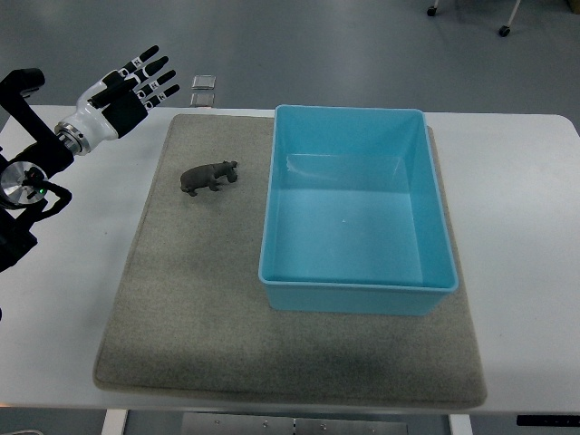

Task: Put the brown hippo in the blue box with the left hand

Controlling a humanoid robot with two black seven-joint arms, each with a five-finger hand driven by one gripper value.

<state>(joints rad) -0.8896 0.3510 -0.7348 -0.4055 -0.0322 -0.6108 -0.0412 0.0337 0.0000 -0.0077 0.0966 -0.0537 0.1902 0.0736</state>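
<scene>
1. We start with the white rectangular table (517, 199), which carries everything; its left and right sides run out of the picture.
2. On it lies a grey felt-like rectangular mat (181, 317), probably there to keep things from sliding.
3. The light blue open plastic box (358, 285) sits on the right part of the mat, empty, its opening facing up, so we judge a drop from above would do.
4. Our left hand (136, 86), black and white with jointed fingers, hovers above the table's far left corner with fingers spread and straight, holding nothing. Its arm comes in from the left edge, and much of that arm is cut off.
5. The small brown toy hippo (208, 176) stands on the mat just left of the box, apart from its wall and near the hand but not touching it. We judge the grasp is not yet begun.
6. Two small clear square items (203, 89) lie near the far edge of the table; we cannot tell what they are.
7. Our right hand does not show.
</scene>
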